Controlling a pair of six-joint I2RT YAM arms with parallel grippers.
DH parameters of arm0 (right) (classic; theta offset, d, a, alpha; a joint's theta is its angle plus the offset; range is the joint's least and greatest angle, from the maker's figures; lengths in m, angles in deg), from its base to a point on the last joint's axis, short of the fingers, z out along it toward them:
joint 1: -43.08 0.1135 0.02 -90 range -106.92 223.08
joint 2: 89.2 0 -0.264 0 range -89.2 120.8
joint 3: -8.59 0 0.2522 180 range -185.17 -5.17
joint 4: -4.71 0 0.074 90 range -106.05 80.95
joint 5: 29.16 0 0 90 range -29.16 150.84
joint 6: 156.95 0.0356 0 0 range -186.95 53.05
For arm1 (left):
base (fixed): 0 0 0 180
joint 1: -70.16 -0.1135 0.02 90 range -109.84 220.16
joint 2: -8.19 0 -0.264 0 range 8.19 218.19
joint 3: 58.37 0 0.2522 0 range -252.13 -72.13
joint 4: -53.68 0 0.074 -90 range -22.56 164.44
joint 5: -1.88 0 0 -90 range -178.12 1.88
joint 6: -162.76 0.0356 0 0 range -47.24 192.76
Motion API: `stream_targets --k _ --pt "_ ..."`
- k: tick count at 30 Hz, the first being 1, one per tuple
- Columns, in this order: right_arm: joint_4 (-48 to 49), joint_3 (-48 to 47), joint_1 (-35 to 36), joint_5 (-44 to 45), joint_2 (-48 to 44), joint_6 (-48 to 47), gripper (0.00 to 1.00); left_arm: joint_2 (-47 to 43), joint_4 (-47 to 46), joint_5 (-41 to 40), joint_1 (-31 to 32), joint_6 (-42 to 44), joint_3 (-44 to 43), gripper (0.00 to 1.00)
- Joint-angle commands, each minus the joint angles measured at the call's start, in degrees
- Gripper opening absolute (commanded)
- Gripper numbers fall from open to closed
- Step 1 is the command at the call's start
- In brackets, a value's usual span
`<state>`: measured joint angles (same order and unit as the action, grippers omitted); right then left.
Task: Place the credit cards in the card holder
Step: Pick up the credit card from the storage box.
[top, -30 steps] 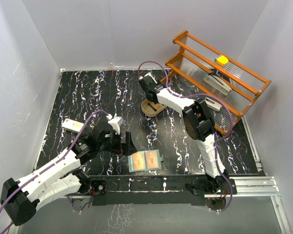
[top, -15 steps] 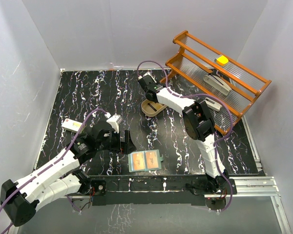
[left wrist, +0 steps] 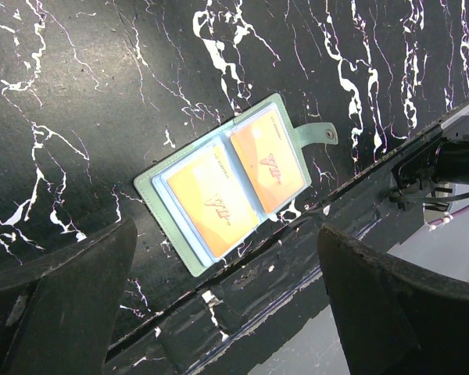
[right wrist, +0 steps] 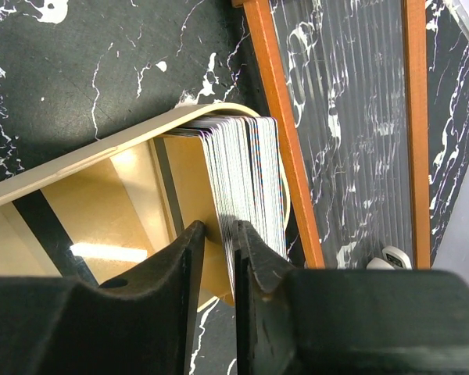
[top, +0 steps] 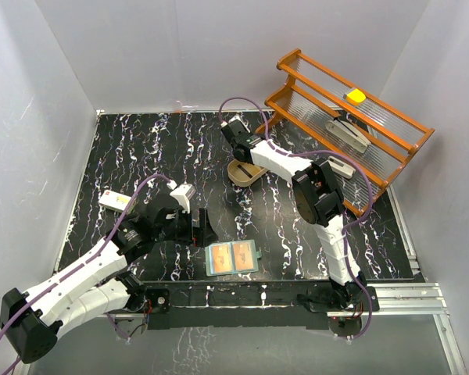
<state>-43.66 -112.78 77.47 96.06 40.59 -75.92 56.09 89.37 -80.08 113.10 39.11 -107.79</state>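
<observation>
The card holder (top: 232,257) lies open and flat near the table's front edge, teal-green, with an orange card in each pale blue pocket; it also shows in the left wrist view (left wrist: 227,183). My left gripper (top: 202,228) is open and empty, just left of the holder, its jaws spread wide (left wrist: 227,234). The credit cards (right wrist: 246,164) stand on edge as a stack in the oval tan tray (right wrist: 102,148). My right gripper (right wrist: 219,234) reaches into the tray (top: 242,175), its jaws nearly together on the stack's leftmost cards; the right finger (right wrist: 254,250) is wedged into the stack.
An orange wooden rack (top: 344,125) stands at the back right, right beside the tray, holding a yellow object (top: 355,96) and grey-white items. A small white object (top: 116,201) lies at the left. The table's front edge and rail (left wrist: 422,156) run just below the holder.
My left gripper has stayed nearly in place. My right gripper has shifted a little over the tray and then stayed put.
</observation>
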Motion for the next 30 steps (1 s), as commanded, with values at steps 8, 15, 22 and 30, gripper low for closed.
stream_targets --k 8,15,22,30 --pt "0.3 -3.8 -0.4 2.2 -3.2 -1.4 0.14 -1.0 0.1 0.2 0.2 -1.0 0.6 0.99" --pt "-0.7 -5.0 -0.4 0.9 -3.4 -1.1 0.09 -0.9 1.2 -0.1 0.2 -1.6 -0.1 0.99" --pt "-2.4 -4.6 0.0 -1.9 -4.4 -0.3 0.04 -1.8 1.0 0.2 0.2 -3.2 1.0 0.99" --pt "-3.6 -6.2 0.0 -3.9 -3.9 -0.6 0.02 -2.3 1.2 0.4 0.2 -4.1 0.9 0.99"
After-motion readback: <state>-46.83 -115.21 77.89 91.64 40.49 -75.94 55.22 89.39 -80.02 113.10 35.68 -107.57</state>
